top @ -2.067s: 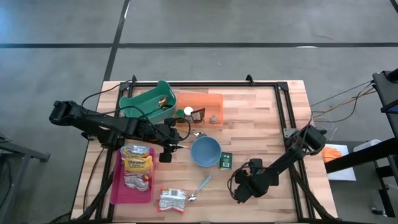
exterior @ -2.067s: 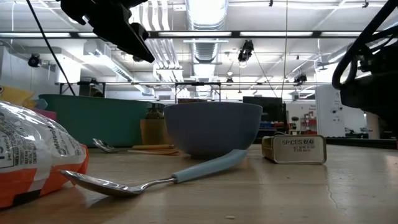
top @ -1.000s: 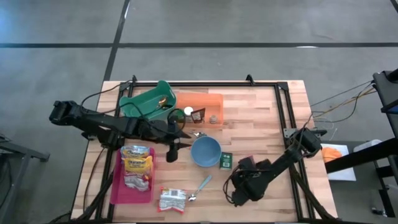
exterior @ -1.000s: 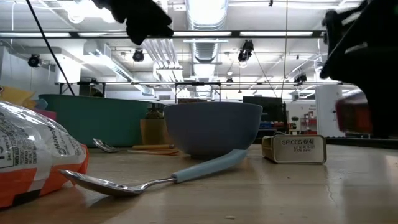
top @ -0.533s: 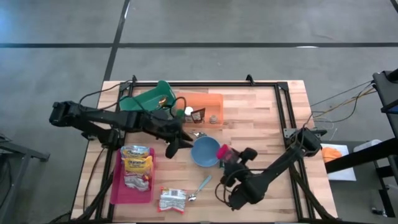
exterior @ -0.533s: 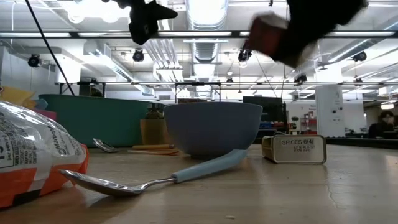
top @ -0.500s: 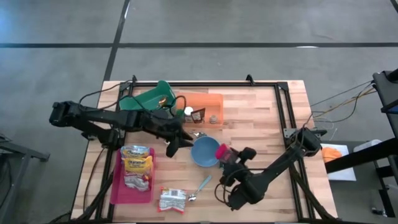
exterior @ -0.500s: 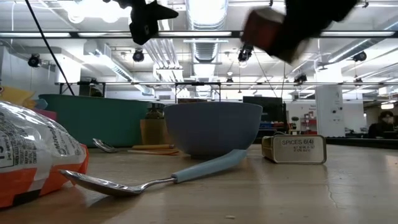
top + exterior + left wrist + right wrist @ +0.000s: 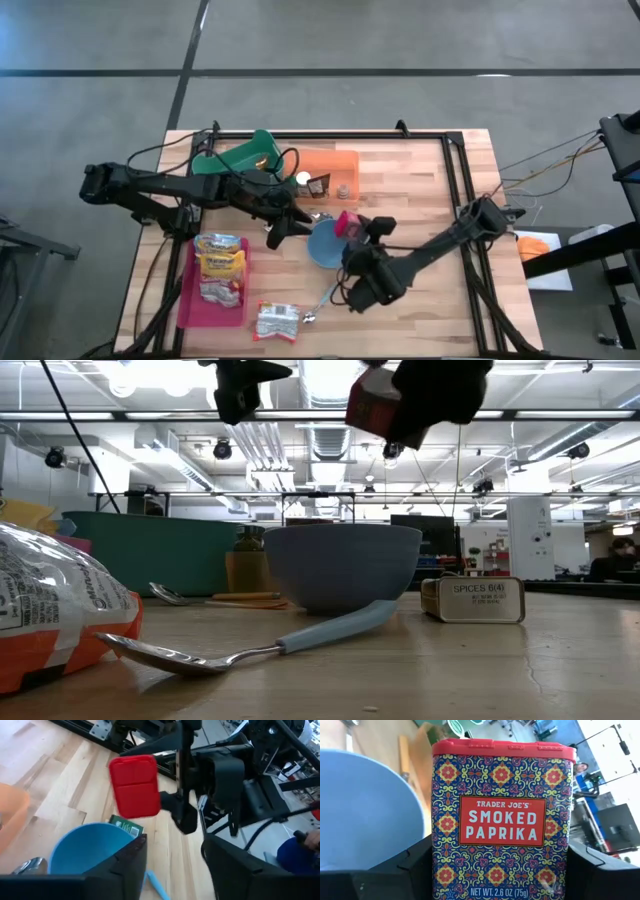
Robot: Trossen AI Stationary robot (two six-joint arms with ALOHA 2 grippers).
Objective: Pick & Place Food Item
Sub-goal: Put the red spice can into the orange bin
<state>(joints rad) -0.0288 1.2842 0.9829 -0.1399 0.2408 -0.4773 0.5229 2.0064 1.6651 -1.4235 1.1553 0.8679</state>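
Since the earlier frames the right claw [image 9: 347,226] has swung in from the near right part of the counter [image 9: 420,180] and now hangs above the right rim of the blue bowl [image 9: 326,243], carrying the smoked paprika tin [image 9: 345,221], which has travelled with it. Its fingers are clamped on the tin's two sides, held fairly wide apart by the tin's body; the right wrist view shows the label upright and the red lid on, with the bowl's pale inside just beside it. The left claw [image 9: 275,233] has also shifted, edging right toward the bowl's left side, where it hovers above the counter with its fingers parted and nothing between them. A green spice tin [image 9: 472,600] lies flat on the counter just right of the bowl, a blue-handled spoon [image 9: 320,303] lies near of it, and a snack bag [image 9: 219,266] rests on a pink tray [image 9: 187,300] to the left. From here the main hazard looks to be the rim: the tin sits over the bowl's edge rather than its middle, so letting go now could drop it onto the rim, tip the bowl or send the tin rolling toward the spoon. With both arms crowding the same bowl, a further move by either could also make them bump.
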